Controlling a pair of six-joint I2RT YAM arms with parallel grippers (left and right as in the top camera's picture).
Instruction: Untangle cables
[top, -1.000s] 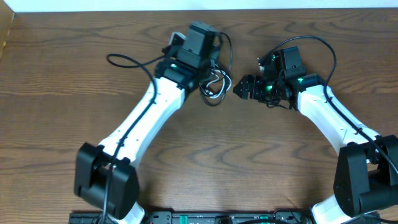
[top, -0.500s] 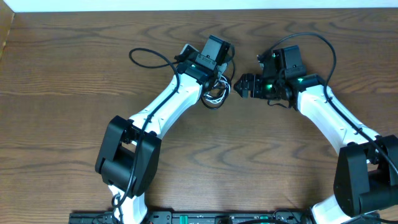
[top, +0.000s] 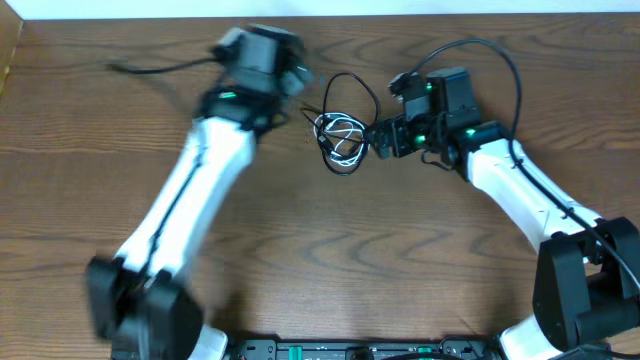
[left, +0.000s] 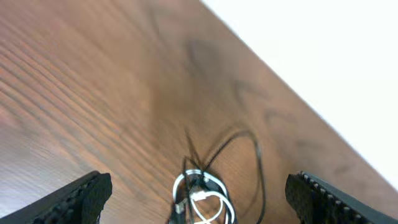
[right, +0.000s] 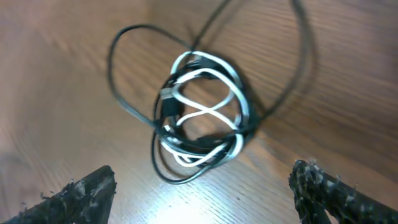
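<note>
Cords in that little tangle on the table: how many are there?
2. The white cord is coiled at the bundle's middle; the black cord winds through it and loops wider around it. The knot could hide more.

Bright, even light — left arm (top: 190, 195) motion-blurred; cables (left: 202, 194) soft at wrist.

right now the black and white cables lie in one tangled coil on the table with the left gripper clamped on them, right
Not quite. The left gripper is open and off the cables, not clamped on them: the left wrist view shows its fingers spread wide, the coil lying free on the table beyond them. The rest is right.
</note>
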